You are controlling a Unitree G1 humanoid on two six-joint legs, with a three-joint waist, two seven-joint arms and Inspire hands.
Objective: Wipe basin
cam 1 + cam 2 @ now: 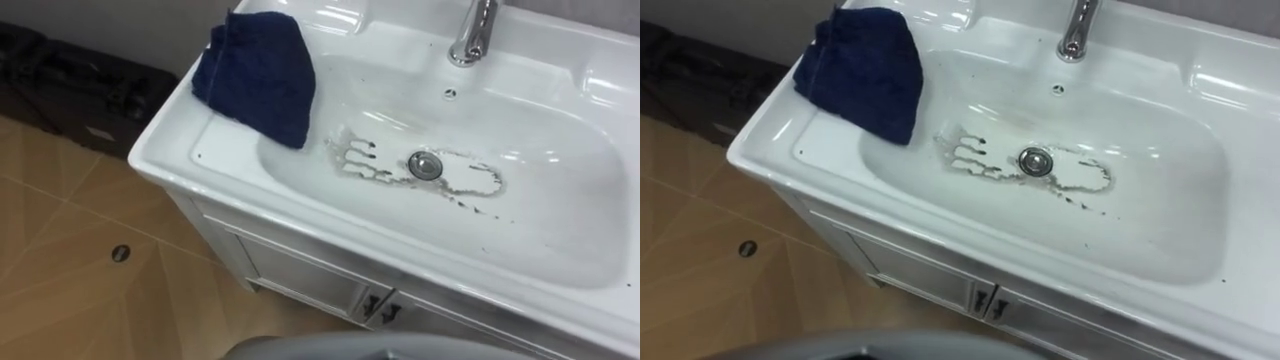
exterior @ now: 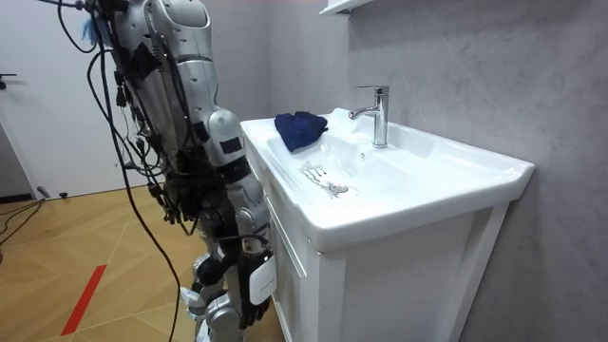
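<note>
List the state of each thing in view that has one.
basin, unwiped, dark marks round the drain.
cloth, bunched, draped over the basin's left rim, untouched.
tap, off, no water running.
cabinet doors, shut.

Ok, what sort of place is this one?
Probably a bathroom or washroom: a white basin on a vanity cabinet, a chrome tap behind the bowl, and a dark blue cloth on its left rim.
</note>
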